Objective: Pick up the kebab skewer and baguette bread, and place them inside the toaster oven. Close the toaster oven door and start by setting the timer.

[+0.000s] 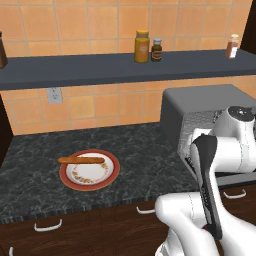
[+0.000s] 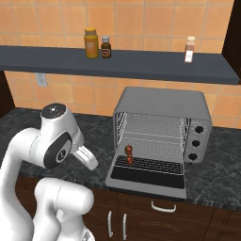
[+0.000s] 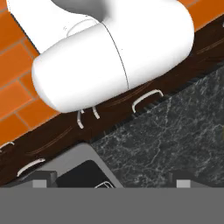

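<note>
Open gripper (image 3: pixel 109 181) over veined dark counter (image 3: pixel 175 131)

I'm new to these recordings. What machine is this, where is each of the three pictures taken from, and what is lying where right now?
The white machine is a robot arm on a driving base in a rendered kitchen. Two pictures come from cameras on the base, behind the arm to its left and right. The third looks along the hand, where the gripper is open and holds nothing.

On the dark counter sits a plate with the baguette bread lying across it. The toaster oven stands with its door dropped open, and the kebab skewer is already at the front left of a rack. Jars stand on the shelf above.
</note>
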Controlling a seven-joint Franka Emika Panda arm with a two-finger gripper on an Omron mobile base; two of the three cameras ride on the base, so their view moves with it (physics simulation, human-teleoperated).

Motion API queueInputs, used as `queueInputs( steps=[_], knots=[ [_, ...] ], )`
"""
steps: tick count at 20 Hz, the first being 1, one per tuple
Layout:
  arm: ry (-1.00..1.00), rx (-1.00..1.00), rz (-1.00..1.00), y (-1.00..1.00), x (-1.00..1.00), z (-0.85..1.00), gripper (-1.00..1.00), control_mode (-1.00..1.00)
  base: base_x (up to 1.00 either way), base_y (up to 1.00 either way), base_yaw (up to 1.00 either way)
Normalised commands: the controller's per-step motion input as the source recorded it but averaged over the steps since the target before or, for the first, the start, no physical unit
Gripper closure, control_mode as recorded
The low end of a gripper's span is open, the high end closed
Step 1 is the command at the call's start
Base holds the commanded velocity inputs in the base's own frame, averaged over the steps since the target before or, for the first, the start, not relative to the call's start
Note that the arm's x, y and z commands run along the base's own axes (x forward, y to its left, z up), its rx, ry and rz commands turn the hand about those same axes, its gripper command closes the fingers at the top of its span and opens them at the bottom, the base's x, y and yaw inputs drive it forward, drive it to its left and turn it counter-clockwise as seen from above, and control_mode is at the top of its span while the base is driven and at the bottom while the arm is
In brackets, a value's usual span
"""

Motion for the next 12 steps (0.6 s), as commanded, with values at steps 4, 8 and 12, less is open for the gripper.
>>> queueInputs(
  steps=[4, 8, 12],
  knots=[
    [0.00, 0.02, -0.39, 0.99, -0.22, 0.00, -1.00, -1.00, 0.00, 0.00, 0.00],
    [0.00, 0.00, -0.16, 0.81, 0.00, -0.16, -1.00, -1.00, 0.00, 0.00, 0.00],
    [0.01, 0.11, -0.04, 0.36, -0.07, -0.09, -1.00, -1.00, 0.00, 0.00, 0.00]
  ],
)
